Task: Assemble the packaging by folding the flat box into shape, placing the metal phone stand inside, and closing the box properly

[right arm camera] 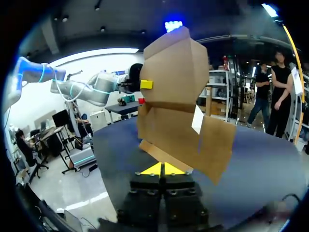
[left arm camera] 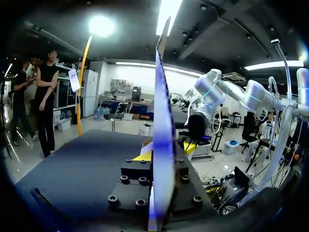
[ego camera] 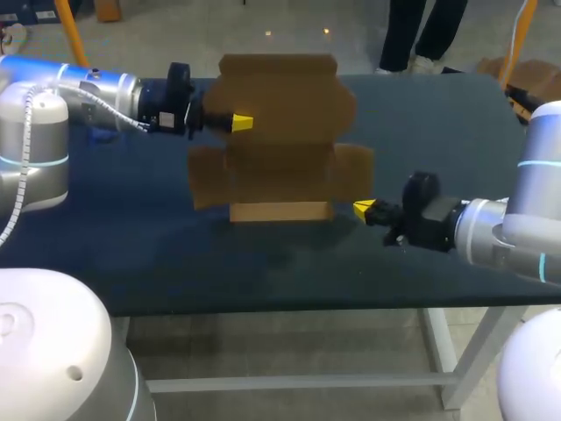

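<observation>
A brown cardboard box [ego camera: 280, 132], partly folded, is held upright above the dark table [ego camera: 263, 263] with its flaps spread to both sides. My left gripper [ego camera: 241, 123] is shut on the box's upper left edge. In the left wrist view the cardboard [left arm camera: 161, 121] runs edge-on up from between the fingers. My right gripper [ego camera: 362, 209] is shut and holds nothing, its tips close beside the lower corner of the right flap. From the right wrist the box [right arm camera: 178, 111] is just ahead of the closed tips of the right gripper [right arm camera: 161, 169]. No metal phone stand is in view.
The dark table top stretches out on all sides of the box, with its front edge [ego camera: 289, 303] toward the camera. My right arm [left arm camera: 198, 123] shows past the cardboard in the left wrist view.
</observation>
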Controlling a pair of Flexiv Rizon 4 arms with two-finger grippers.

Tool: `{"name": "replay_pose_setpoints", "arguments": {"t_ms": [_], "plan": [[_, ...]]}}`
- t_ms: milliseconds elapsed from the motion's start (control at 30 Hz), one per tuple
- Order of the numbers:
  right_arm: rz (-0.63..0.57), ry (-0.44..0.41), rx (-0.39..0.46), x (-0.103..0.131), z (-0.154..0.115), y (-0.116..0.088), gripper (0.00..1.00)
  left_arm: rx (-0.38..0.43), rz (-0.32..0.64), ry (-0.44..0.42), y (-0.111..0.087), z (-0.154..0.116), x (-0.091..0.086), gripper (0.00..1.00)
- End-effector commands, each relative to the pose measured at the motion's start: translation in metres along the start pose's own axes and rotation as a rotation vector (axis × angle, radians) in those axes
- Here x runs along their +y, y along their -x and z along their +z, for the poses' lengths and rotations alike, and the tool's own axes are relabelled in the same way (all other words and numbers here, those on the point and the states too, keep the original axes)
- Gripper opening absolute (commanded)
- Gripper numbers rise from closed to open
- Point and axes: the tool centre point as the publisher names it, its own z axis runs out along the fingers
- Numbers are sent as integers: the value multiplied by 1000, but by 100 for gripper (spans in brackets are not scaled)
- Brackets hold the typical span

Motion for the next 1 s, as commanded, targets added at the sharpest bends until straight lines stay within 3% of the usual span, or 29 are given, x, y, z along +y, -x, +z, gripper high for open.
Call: {"name": "replay_pose_setpoints", "arguments": {"t_ms": [33,333,500,1000], "plan": [[2,1,1,-1,6,-2,0,-9,1,2,-7,-1,2,0],[14,15,-7,-4,25,-6,0,-2,1,3,-9,0,7,0],[94,16,-9,-8,38,-7,0,-3,-1,9,-9,2,9,0],[94,16,-9,-8,38,-7,0,-6,-5,15,-8,1,9,0]]}}
